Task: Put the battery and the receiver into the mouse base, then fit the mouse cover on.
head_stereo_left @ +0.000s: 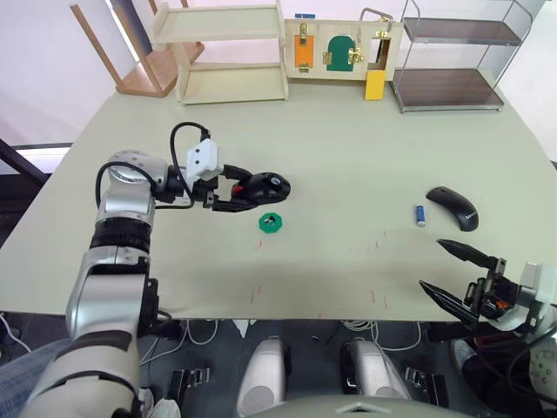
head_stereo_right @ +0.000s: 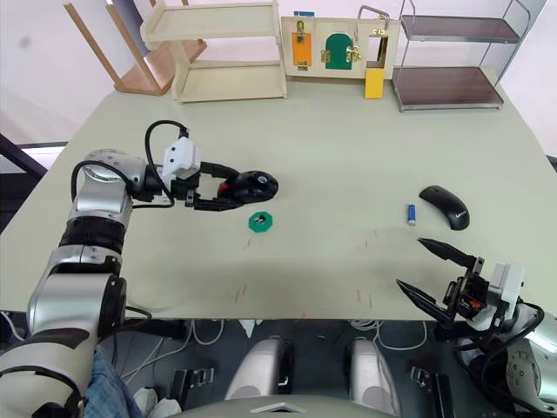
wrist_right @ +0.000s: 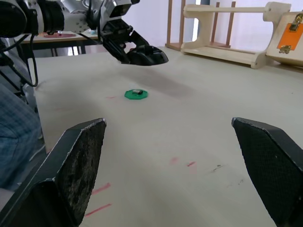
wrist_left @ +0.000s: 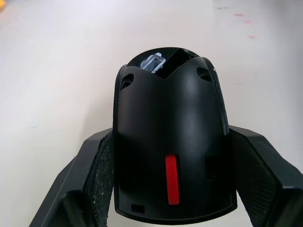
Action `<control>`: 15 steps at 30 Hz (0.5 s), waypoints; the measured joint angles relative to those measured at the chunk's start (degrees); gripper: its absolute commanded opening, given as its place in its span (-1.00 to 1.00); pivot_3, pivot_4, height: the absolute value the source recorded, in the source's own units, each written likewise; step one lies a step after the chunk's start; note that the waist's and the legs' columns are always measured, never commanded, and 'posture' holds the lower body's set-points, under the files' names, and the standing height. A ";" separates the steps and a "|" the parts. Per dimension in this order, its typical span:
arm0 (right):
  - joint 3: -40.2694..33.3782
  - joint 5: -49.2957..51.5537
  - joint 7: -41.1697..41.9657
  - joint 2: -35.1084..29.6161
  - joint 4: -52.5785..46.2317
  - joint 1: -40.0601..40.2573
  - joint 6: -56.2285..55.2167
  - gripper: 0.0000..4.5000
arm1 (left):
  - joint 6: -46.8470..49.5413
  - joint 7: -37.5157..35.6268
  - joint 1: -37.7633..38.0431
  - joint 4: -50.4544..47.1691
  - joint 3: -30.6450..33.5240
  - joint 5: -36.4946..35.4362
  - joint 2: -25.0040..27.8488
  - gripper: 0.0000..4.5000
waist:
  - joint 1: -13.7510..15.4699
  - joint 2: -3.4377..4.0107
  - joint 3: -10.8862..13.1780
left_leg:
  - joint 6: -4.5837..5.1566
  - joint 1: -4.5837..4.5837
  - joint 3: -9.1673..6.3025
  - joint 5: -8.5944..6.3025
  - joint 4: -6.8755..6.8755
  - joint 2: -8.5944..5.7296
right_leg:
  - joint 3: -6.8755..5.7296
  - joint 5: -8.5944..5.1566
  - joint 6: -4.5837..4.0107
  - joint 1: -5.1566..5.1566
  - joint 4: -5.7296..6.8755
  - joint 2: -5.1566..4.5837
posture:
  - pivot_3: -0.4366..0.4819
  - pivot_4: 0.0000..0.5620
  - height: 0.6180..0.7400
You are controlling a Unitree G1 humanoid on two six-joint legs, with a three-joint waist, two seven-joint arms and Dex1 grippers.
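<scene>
Gripping mouse base (head_stereo_left: 264, 186) between clenched black fingers, left gripper (head_stereo_left: 246, 197) is holding it above table (head_stereo_left: 348, 157), left of frame centre; base matte black, oval, red strip inside. Right gripper (head_stereo_left: 452, 274) is hanging at lower right, jaws spread wide, holding nothing, pads rough-textured. Receiver (head_stereo_left: 272, 221) is sitting in flat green octagonal tray (head_stereo_left: 265, 228) just below base. Blue cylindrical battery (head_stereo_left: 419, 214) is lying just beside glossy curved mouse cover (head_stereo_left: 453, 207), at right.

a robot test lab: latch board (head_stereo_left: 339, 48), practice shelves (head_stereo_left: 231, 52), bare table (head_stereo_left: 348, 157).
</scene>
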 measured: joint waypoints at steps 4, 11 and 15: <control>-0.42 0.48 3.58 -1.25 3.83 -1.51 -0.17 1.00 | 16.47 4.51 14.44 -33.34 -3.17 -2.90 -1.48 0.31 | 0.11 0.05 0.02 | 0.00 0.07 0.01 0.00 0.01 0.01 | 0.17 0.00 0.01 -0.01 0.04 -0.01 | -0.05 -0.47 1.00; -0.50 1.24 4.36 -2.82 3.56 -2.20 1.28 1.00 | 34.28 14.33 24.34 -58.47 -11.08 -2.49 -2.76 0.31 | 0.08 0.08 0.01 | 0.00 0.15 0.02 0.00 0.01 0.02 | 0.21 -0.02 0.03 -0.01 0.08 0.06 | -0.05 -0.47 1.00; -0.50 1.59 4.36 -3.40 2.86 -2.27 2.28 1.00 | 38.28 19.41 26.36 -62.29 -15.19 -0.95 -4.16 0.31 | 0.10 0.08 0.01 | 0.00 0.15 0.02 0.00 0.02 0.02 | 0.21 -0.03 0.02 -0.01 0.07 0.06 | -0.05 -0.47 1.00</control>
